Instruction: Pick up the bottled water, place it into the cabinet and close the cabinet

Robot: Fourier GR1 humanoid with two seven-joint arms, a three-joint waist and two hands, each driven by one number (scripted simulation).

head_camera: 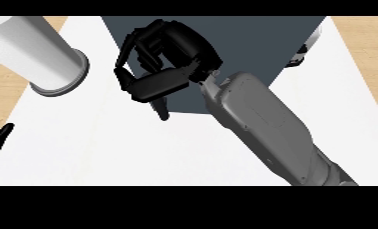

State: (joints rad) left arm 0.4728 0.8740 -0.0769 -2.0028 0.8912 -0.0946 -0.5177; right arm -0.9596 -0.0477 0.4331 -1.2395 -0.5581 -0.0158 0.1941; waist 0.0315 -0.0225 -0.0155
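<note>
Head view, steep down onto a white counter (111, 148). The right forearm (266, 128) enters from about 5 o'clock and runs up toward 11 o'clock, ending in the right hand (166, 60) near frame centre. The hand sits over the near edge of a dark grey cabinet (258, 38), whose top fills the 12 to 1 o'clock area. Fingers and thumb are curled inward; whether anything lies inside the curl cannot be told, since the hand hides its own palm side. A white upright cylinder (44, 55) with a flared rim stands at 9 to 10 o'clock from the hand, near but apart; it may be the bottled water, though no cap or label shows to confirm it. Its long axis appears to run toward 10 o'clock in the frame, tilted by perspective. A small white and black object (303, 53) shows at the cabinet's right edge, 3 o'clock from the hand; identity unclear. The left hand (4, 134) shows only as a black fingertip at the left edge, 8 o'clock. Judgement: the right hand is clearly nearer both cylinder and cabinet, so the coming move turns on it.
</note>
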